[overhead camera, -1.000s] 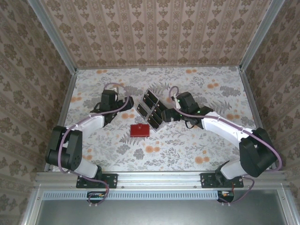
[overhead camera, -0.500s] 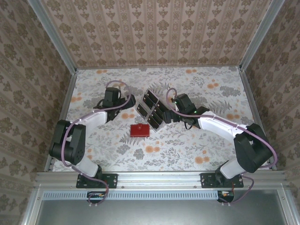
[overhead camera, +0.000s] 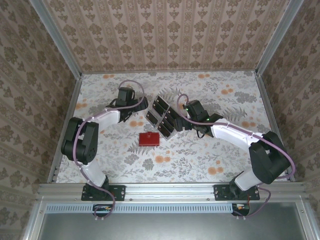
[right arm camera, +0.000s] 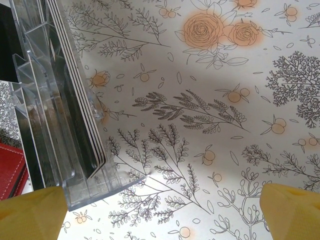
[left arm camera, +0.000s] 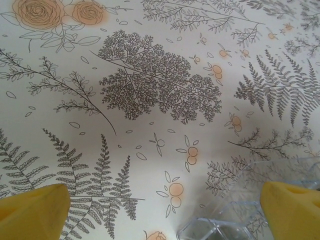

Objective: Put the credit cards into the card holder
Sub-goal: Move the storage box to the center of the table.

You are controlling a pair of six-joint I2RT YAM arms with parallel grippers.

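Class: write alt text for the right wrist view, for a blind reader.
Black credit cards stand on edge in a clear tray at left, on a floral table. The red card holder peeks in bottom left; the right gripper is open, yellow fingertips in the bottom corners.

The right wrist view's left edge cuts off the red card holder (right arm camera: pixel 10 170).

obstacles: clear tray (right arm camera: pixel 50 150), card holder (overhead camera: pixel 149 139) mid-table | free: table (overhead camera: pixel 200 155) near side
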